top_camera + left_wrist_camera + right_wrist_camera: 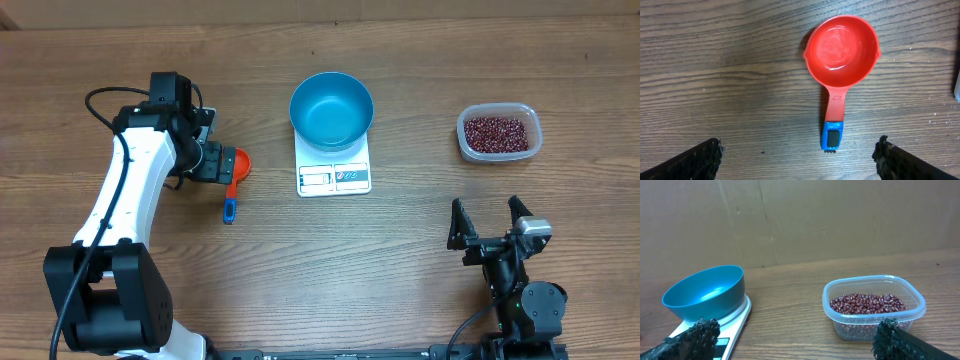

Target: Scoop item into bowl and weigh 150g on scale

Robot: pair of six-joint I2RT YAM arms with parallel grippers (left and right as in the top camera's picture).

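"Overhead, where are the beans (498,131)?"
"I see tiny dark red-brown ovals, a loose maroon layer in the clear tub (538,138) at right, well apart from the blue bowl (331,110) sitting on the white scale (334,178)."
"Grippers?"
"Left gripper (799,162) spread wide by the red scoop (842,42), holding nothing. Right gripper (488,215) spread too, empty."

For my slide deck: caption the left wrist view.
Open left gripper above an empty red scoop lying on the wooden table.
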